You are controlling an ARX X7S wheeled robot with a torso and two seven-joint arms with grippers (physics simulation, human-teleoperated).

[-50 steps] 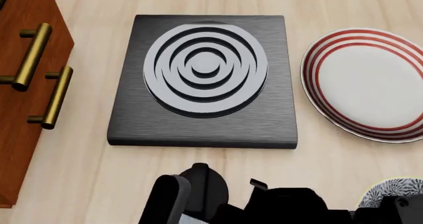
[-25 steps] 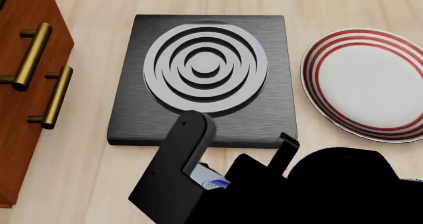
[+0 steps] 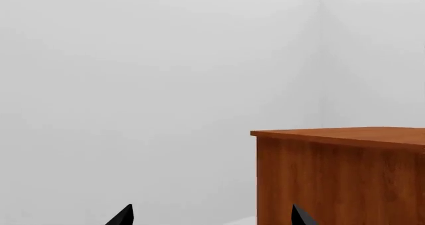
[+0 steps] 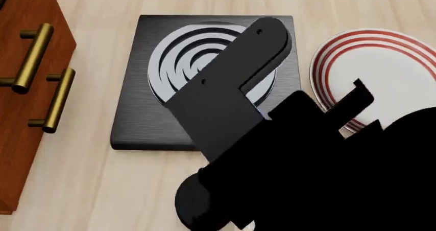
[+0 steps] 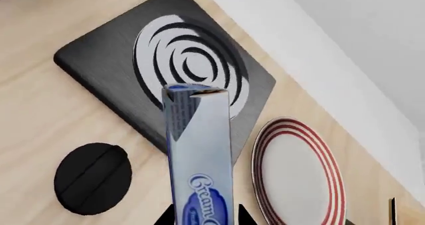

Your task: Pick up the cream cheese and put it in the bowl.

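The cream cheese (image 5: 199, 155) is a light-blue box with a dark blue oval logo. In the right wrist view it stands out from between the jaws of my right gripper (image 5: 202, 217), which is shut on it, held above the table. In the head view my right arm (image 4: 232, 88) reaches over the burner slab and fills the lower right; the box and the gripper's jaws are hidden there. The bowl is hidden behind that arm and shows in no view. My left gripper (image 3: 211, 217) is open and empty, facing a white wall.
A black slab with a ringed burner (image 4: 136, 118) lies mid-table and also shows in the right wrist view (image 5: 99, 70). A red-striped white plate (image 4: 381, 62) lies right of it. A wooden cabinet with brass handles (image 4: 27, 88) stands at the left.
My right arm has risen from the bottom edge and swung forward over the burner slab with the cream cheese. It now covers the bowl rim that showed at the bottom right.
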